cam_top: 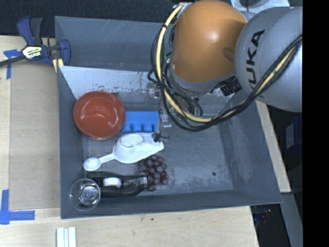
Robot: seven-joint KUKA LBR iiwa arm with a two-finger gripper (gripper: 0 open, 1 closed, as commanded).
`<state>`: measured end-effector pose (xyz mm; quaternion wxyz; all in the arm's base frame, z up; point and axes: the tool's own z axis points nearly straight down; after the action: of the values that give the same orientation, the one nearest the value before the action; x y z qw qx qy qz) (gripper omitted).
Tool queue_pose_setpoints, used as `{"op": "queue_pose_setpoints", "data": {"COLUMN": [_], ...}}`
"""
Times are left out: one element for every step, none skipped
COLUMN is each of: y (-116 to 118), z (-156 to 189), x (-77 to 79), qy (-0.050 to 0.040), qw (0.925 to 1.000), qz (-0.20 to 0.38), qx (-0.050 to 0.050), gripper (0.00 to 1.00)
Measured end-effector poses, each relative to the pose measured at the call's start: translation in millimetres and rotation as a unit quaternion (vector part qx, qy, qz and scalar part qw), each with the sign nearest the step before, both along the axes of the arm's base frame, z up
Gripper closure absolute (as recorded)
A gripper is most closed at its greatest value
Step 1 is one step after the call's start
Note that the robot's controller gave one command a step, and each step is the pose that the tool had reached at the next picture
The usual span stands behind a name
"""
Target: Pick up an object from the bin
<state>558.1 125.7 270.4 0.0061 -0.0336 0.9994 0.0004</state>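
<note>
My gripper hangs under the arm's orange cover, low in the middle of the bin. It stands at the right end of a blue ridged block, and its tip comes down close to a white plastic scoop. The scoop lies just below the block with its handle pointing left. Below the scoop lies a bunch of dark purple toy grapes. The cover hides most of the gripper, and I see nothing held in it.
A red bowl sits at the left, touching the blue block. Along the front wall lie a black tool with a white part and a clear glass cup. The arm covers the bin's back right.
</note>
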Motion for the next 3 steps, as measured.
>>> {"op": "queue_pose_setpoints", "data": {"y": [-2, 47, 25], "z": [-100, -51, -129], "x": [-6.0, 31.4, 31.1], "qy": [-0.0001, -0.0093, 0.0027], "qw": [0.9994, 0.9922, 0.9996], "qz": [-0.033, 0.125, 0.027], "qx": [0.0, -0.001, -0.002], "gripper": [0.0, 0.0, 0.0]}}
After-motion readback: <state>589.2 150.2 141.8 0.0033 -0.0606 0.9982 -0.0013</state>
